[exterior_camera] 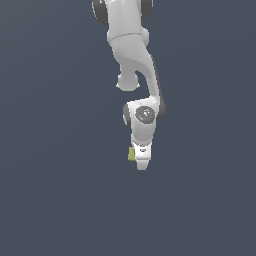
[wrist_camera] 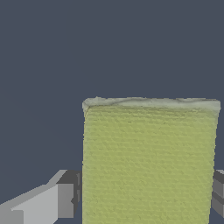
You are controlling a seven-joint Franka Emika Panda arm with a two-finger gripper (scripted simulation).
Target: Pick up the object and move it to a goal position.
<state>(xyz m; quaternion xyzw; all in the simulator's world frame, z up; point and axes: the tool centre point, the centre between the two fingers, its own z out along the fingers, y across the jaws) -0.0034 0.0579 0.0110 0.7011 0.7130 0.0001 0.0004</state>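
A flat, uniform slate-blue surface (exterior_camera: pixel 50 200) filled the whole background in the exterior view, with no edge or seam showing. From the top of that view the white jointed robot arm (exterior_camera: pixel 132 50) reached downward, its wrist housing carrying a round dark disc, and it ended in the white claw (exterior_camera: pixel 142 162) pointing toward the bottom of the picture. On the exterior view's left of the claw, touching its side, a small sliver of the thin yellow-green rectangular slab (exterior_camera: pixel 131 154) showed; the rest of it was hidden behind the claw body, and from here it could not be told whether the slab rested on the surface or hung above it. In the wrist view the same slate-blue surface (wrist_camera: pixel 109 43) lay behind everything. The yellow-green slab (wrist_camera: pixel 148 162) loomed large, showing a broad, finely textured face with a paler, slightly ragged upper edge. One grey claw finger (wrist_camera: pixel 65 199) stood against one side of the slab and the other grey finger (wrist_camera: pixel 218 192) against the opposite side, each touching or nearly touching it with no clear gap visible, so the claw appeared clamped on the slab across its width. The claw's midpoint (wrist_camera: pixel 146 197) lay on the slab's face.
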